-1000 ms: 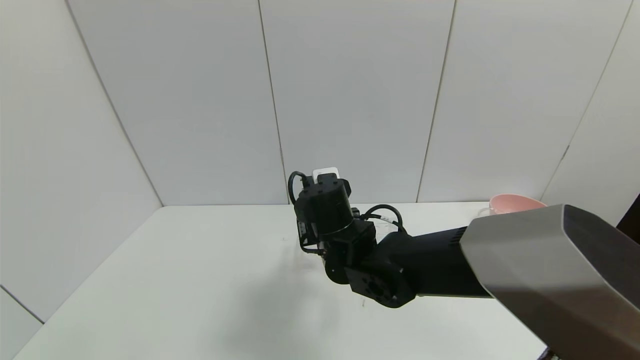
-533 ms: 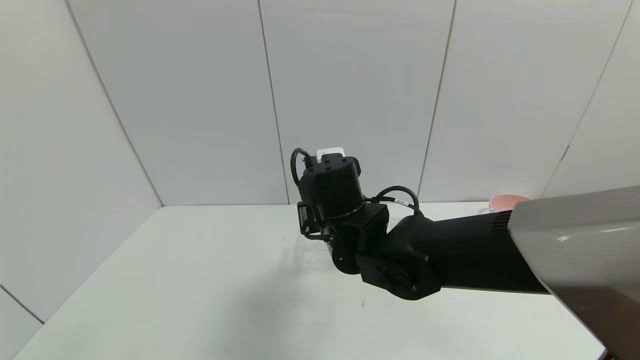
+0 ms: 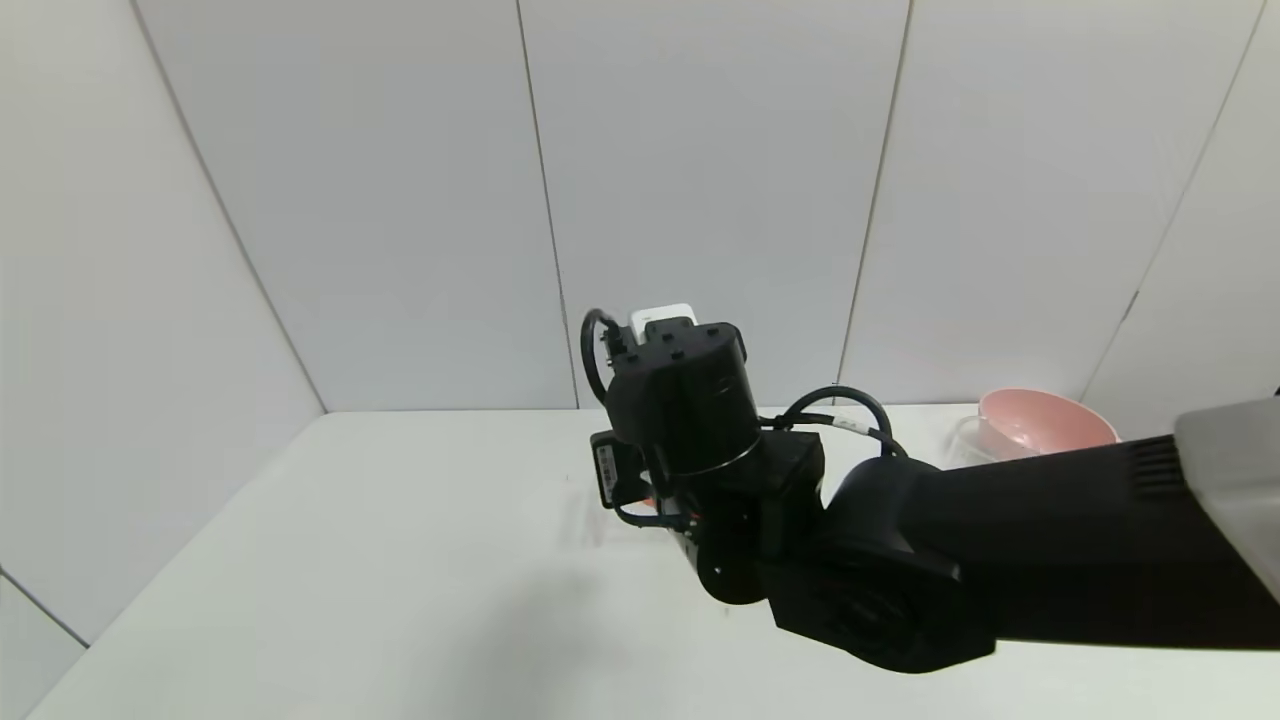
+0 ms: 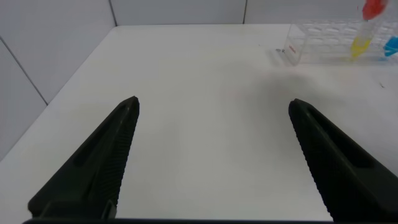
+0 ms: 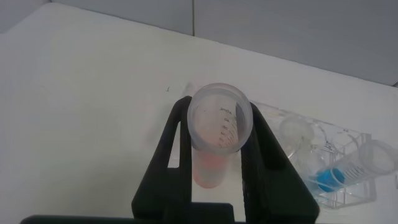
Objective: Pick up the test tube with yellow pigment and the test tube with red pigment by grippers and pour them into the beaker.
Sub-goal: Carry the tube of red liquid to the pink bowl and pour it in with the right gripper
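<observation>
In the right wrist view my right gripper (image 5: 217, 109) is shut on the test tube with red pigment (image 5: 216, 140), gripping it just below the rim; orange-red liquid sits at its tip. It is held above the table beside the clear tube rack (image 5: 348, 190). In the head view the right wrist (image 3: 680, 400) hides the gripper and the rack. The left wrist view shows the red tube (image 4: 372, 9) raised above the rack (image 4: 317, 40) and the test tube with yellow pigment (image 4: 359, 45) standing in it. My left gripper (image 4: 214, 104) is open and empty, well above bare table. I cannot make out the beaker.
A blue-liquid tube (image 5: 329, 177) stands in the rack, also seen in the left wrist view (image 4: 390, 45). A pink bowl (image 3: 1040, 420) sits at the table's (image 3: 350, 560) far right corner. White walls close the back and sides.
My right arm has moved with the red tube, first rising and then coming nearer and slightly right in the head view. The pink bowl shows more fully again.
</observation>
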Action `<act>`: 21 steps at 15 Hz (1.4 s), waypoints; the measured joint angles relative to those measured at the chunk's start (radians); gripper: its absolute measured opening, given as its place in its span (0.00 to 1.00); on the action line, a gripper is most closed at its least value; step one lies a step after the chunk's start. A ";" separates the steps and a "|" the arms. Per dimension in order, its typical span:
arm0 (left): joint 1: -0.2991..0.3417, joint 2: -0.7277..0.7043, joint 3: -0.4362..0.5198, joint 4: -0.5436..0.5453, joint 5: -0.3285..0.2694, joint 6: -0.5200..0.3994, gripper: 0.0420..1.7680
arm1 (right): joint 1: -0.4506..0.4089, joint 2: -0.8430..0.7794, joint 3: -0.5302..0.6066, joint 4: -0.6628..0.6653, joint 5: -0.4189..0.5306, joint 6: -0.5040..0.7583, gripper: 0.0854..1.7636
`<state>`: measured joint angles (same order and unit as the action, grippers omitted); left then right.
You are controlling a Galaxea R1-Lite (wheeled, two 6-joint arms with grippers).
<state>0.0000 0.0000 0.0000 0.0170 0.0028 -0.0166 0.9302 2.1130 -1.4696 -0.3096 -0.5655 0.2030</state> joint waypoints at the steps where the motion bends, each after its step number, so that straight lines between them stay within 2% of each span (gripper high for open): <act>1: 0.000 0.000 0.000 0.000 0.000 0.000 0.97 | 0.006 -0.030 0.049 -0.005 0.015 0.000 0.25; 6: 0.000 0.000 0.000 0.000 0.000 0.000 0.97 | 0.007 -0.220 0.352 -0.101 0.123 0.000 0.25; 10: 0.000 0.000 0.000 0.000 0.000 0.000 0.97 | -0.082 -0.404 0.547 -0.129 0.316 -0.028 0.25; 13: 0.000 0.000 0.000 0.000 0.000 0.000 0.97 | -0.223 -0.526 0.619 -0.092 0.487 -0.082 0.25; 15: 0.000 0.000 0.000 0.000 0.000 0.000 0.97 | -0.336 -0.591 0.645 -0.020 0.594 -0.131 0.25; 18: 0.000 0.000 0.000 0.000 0.000 0.000 0.97 | -0.526 -0.666 0.659 0.087 0.812 -0.223 0.25; 21: 0.000 0.000 0.000 0.000 0.000 0.000 0.97 | -0.710 -0.701 0.660 0.122 1.042 -0.310 0.25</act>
<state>0.0000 0.0000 0.0000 0.0170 0.0023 -0.0166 0.2202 1.4115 -0.8091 -0.1877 0.4762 -0.1074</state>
